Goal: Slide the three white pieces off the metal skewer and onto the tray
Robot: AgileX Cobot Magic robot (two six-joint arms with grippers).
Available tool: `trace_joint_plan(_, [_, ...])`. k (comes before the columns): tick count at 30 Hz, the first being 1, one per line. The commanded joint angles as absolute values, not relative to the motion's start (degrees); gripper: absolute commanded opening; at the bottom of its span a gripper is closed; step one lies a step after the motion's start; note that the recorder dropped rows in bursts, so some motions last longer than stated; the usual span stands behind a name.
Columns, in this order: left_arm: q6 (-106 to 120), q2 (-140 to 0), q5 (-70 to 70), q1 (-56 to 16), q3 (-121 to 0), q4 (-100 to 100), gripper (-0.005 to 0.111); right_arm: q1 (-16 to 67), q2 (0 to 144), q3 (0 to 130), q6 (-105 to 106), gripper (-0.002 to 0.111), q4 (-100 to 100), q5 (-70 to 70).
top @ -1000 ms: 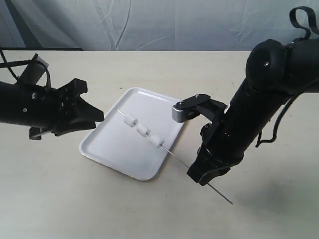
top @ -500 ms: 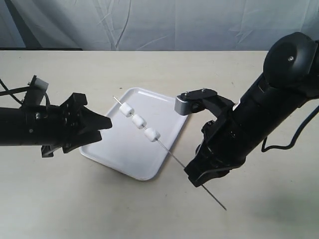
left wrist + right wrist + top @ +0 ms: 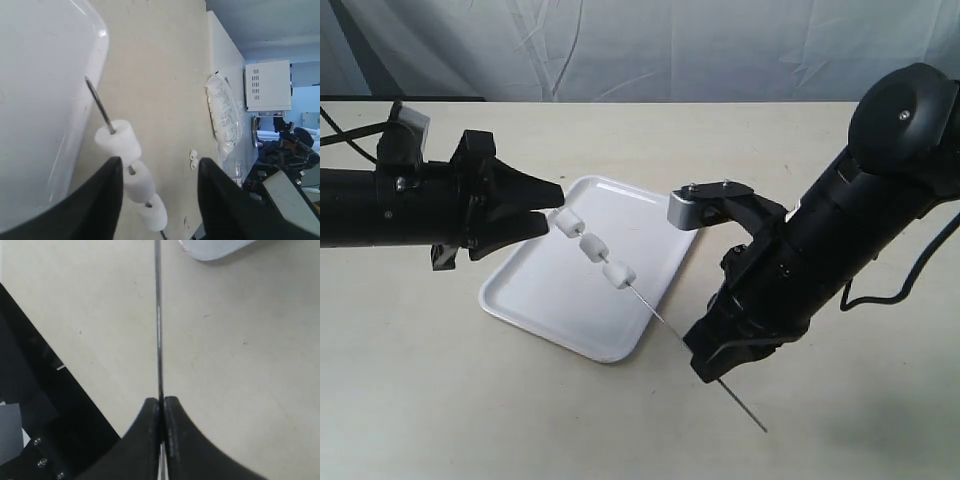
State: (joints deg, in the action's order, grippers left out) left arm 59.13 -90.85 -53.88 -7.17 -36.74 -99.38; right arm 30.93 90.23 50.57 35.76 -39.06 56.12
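Observation:
The metal skewer (image 3: 665, 322) hangs tilted above the tray (image 3: 535, 297), and the three white pieces (image 3: 592, 246) are threaded on its upper half. My right gripper (image 3: 712, 366) is shut on its lower part; in the right wrist view its jaws (image 3: 161, 400) pinch the skewer (image 3: 158, 315). My left gripper (image 3: 553, 206) is open at the skewer's free tip, right beside the end piece (image 3: 567, 222). In the left wrist view the pieces (image 3: 138, 182) lie between the spread fingers (image 3: 107, 200), close to one of them, with the skewer tip (image 3: 97, 102) over the tray (image 3: 40, 100).
The tray lies on a beige table (image 3: 440, 400) with a light cloth backdrop behind it. A grey block (image 3: 683, 212) sticks out from the right arm above the tray's right rim. The left wrist view shows a plastic bag (image 3: 225, 120) and a white appliance (image 3: 267, 85) far off.
My left gripper has moved right and up to the skewer's tip, staying open. The right arm has shifted the skewer and its pieces slightly left and higher.

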Motion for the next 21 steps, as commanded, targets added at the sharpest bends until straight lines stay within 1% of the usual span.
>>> trace_joint_plan(1, [58.93,-90.92,-54.67,-6.98,-37.13,-99.95,0.046,30.49,89.60,50.46,36.55,-0.001,-41.12,56.64])
trace_joint_plan(21, [59.18,-90.92,-51.39,-6.98,-37.13,-99.95,0.046,30.49,89.47,50.46,40.53,-0.001,-47.17,59.00])
